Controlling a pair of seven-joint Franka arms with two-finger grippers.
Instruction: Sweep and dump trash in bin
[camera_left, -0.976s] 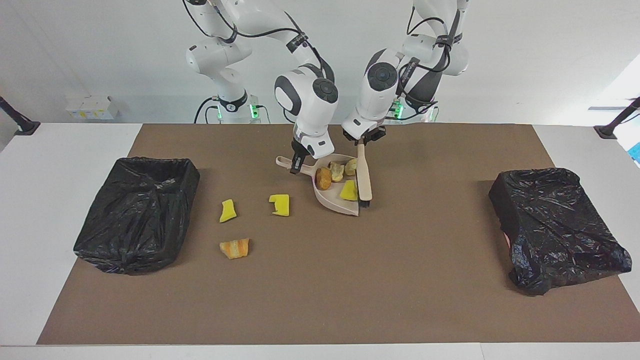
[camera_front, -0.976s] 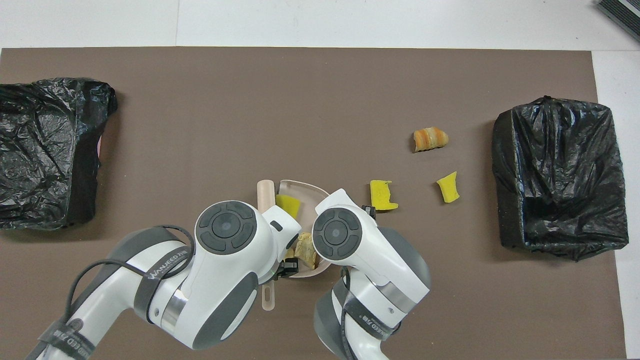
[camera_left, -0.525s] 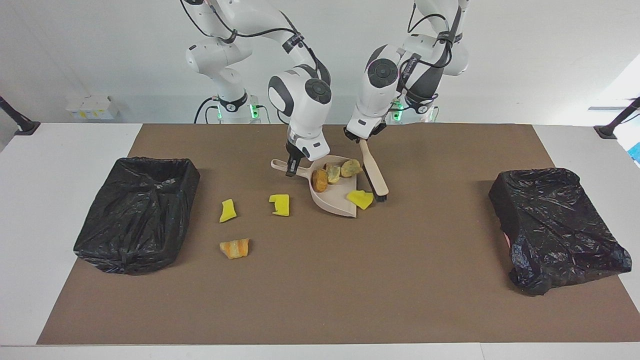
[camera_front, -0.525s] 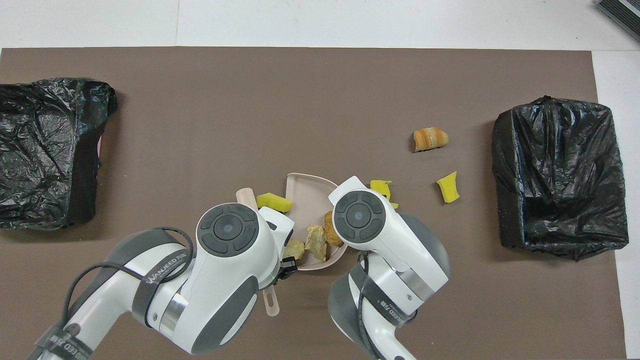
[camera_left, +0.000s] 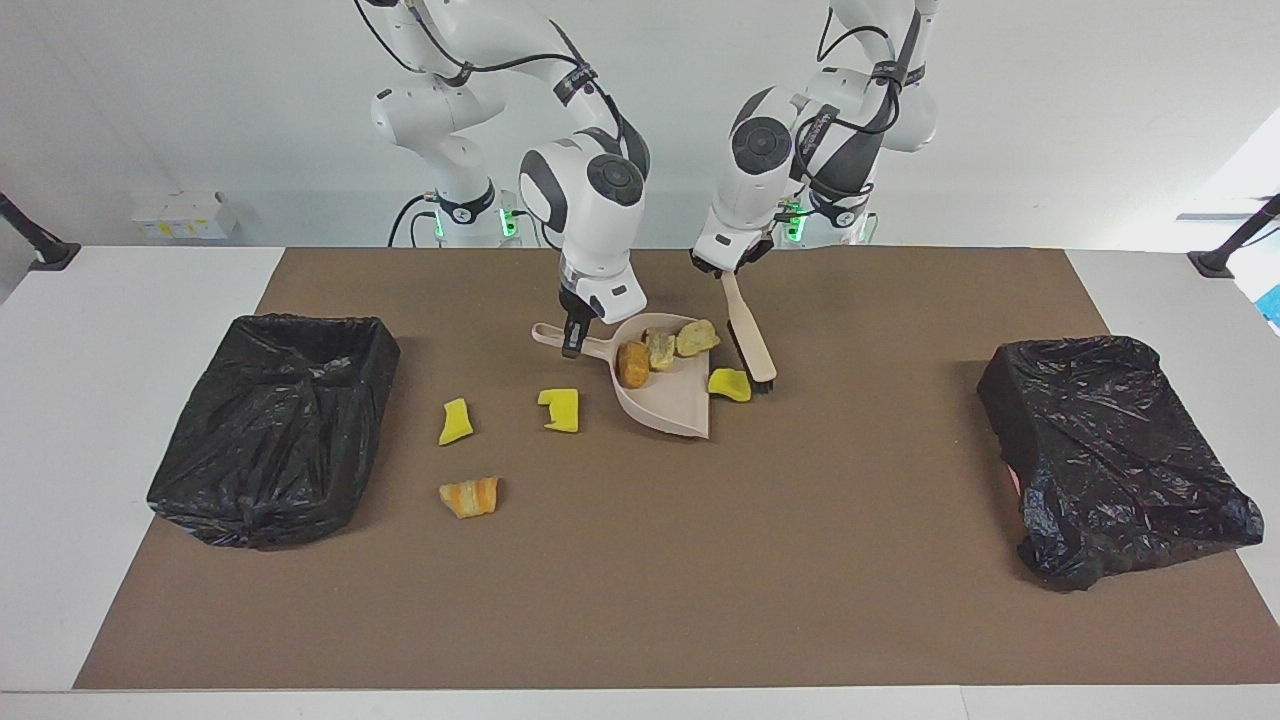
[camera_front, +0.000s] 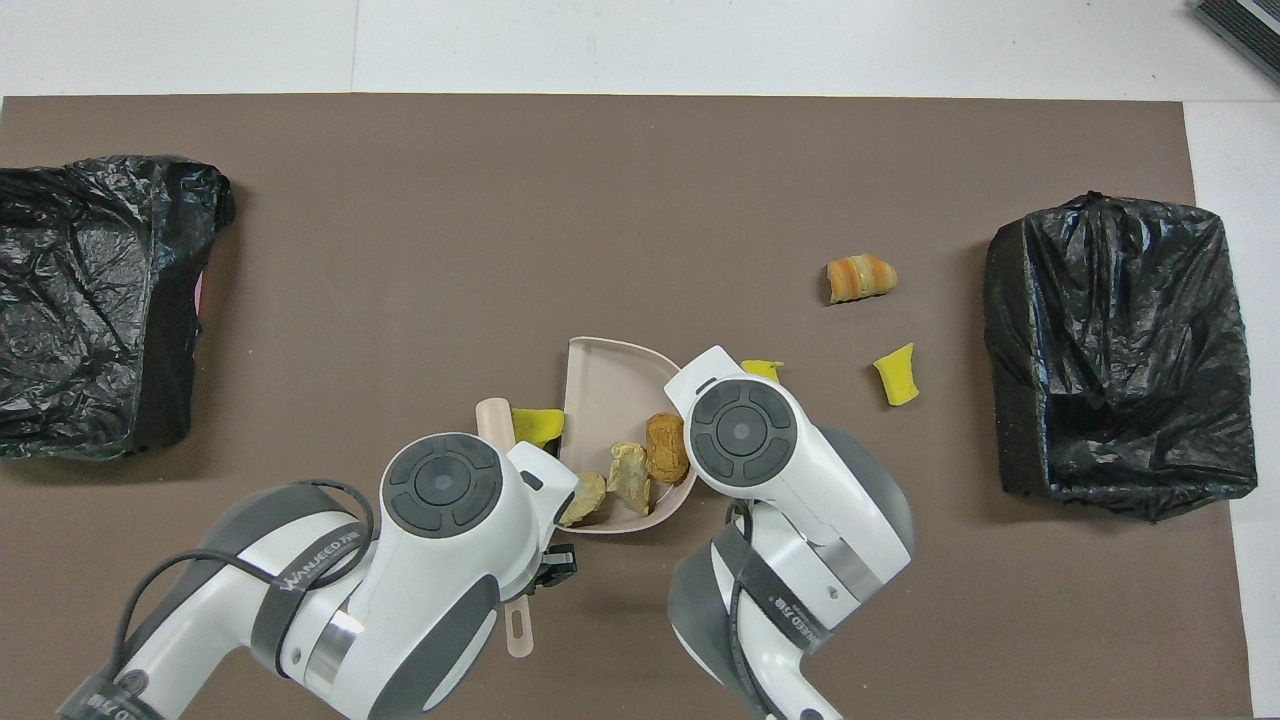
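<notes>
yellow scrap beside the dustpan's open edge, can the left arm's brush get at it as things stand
Probably yes. The left claw is shut on the brush, whose bristles sit right beside that yellow scrap, with nothing between them. The dustpan lies just on the scrap's other flank.

Yellow and orange-brown trash (camera_left: 561, 409), beige dustpan (camera_left: 668, 404) (brush (camera_left: 750, 340) matching), black bins (camera_left: 275, 425).

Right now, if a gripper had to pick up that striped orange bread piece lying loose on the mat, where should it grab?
Probably from above, across the narrow middle of the orange bread piece: it lies flat, longer than wide, with bare mat around it.
</notes>
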